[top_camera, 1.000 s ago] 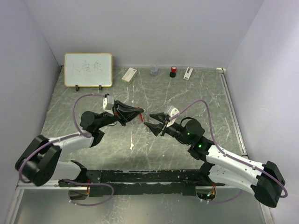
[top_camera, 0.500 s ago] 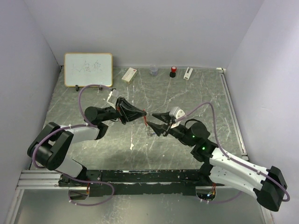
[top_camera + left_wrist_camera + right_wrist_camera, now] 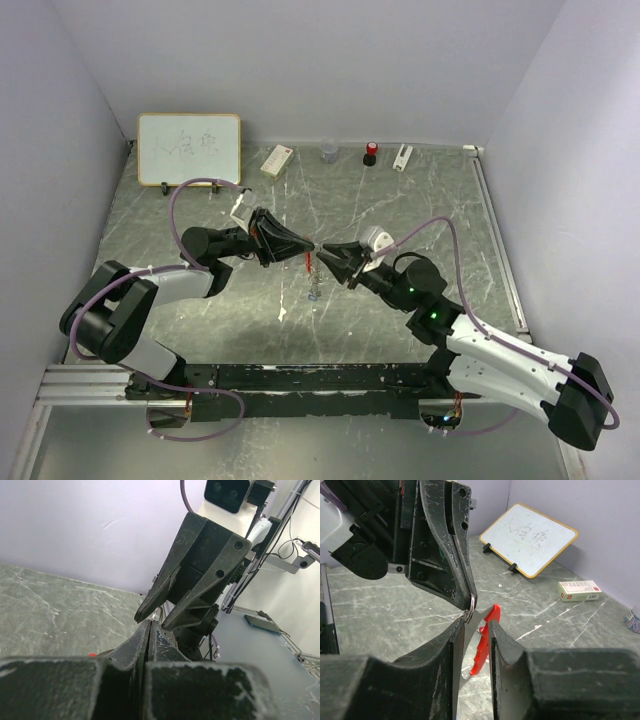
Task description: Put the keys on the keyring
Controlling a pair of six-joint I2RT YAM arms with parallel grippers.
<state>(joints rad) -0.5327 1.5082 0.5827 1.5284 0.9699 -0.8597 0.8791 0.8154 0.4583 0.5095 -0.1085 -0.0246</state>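
Left gripper (image 3: 306, 246) clamped on the keyring (image 3: 311, 270) by its metal loop, red fob (image 3: 481, 645) hanging just under the tips, right gripper (image 3: 325, 250) tip to tip with it, jaws narrowly apart (contact with loop: cannot tell), fob showing through the gap.

Keyring (image 3: 481, 642) fob bright red, ring silver-grey — table (image 3: 420, 200) grey-green marble w/ white veins; whiteboard (image 3: 189, 148) frame yellow.

Whiteboard (image 3: 530, 537): faint handwritten marks, not legible. Box (image 3: 578, 590): red print on a white face, too small to read. Nothing else carries readable text.
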